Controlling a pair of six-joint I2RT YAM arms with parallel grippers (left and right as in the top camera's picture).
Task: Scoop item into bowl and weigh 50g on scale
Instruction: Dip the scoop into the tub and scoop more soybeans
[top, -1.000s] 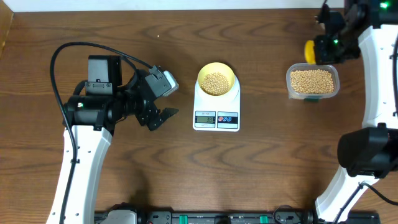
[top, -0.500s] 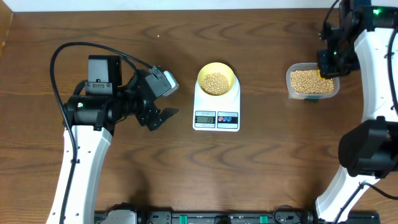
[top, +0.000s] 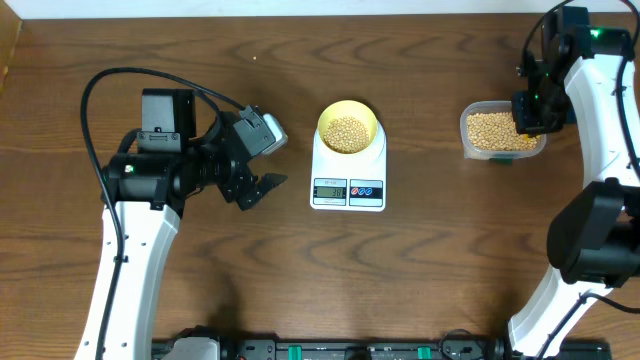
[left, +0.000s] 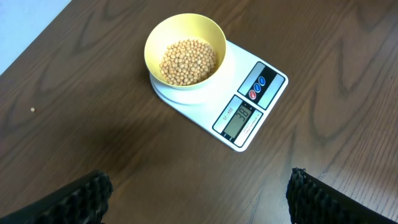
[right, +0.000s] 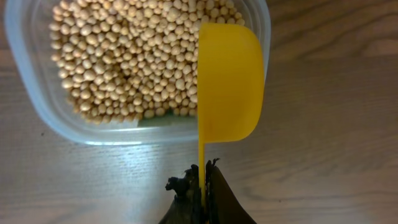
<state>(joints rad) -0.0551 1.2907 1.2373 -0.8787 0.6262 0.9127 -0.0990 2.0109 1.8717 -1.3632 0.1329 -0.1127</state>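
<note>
The pale yellow-green bowl (top: 348, 127) holds tan beans (top: 347, 133) and sits on the white scale (top: 348, 172) at the table's middle; bowl (left: 185, 51), beans (left: 188, 61) and scale (left: 249, 112) also show in the left wrist view. My left gripper (top: 258, 189) is open and empty, left of the scale; its fingers (left: 198, 196) frame bare table. My right gripper (right: 202, 180) is shut on the handle of a yellow scoop (right: 229, 81), held edge-on over the right rim of a clear tub (right: 37, 93) of beans (right: 124, 56). The tub (top: 502, 132) is at right.
A lone bean (left: 32, 110) lies on the wood table (top: 400, 270) far left of the scale. The black cable (top: 110, 85) loops over the left arm. The right arm (top: 590, 110) runs along the table's right edge.
My right gripper with the yellow scoop has moved from behind the tub to over the tub's right side. The left arm, bowl and scale have not moved.
</note>
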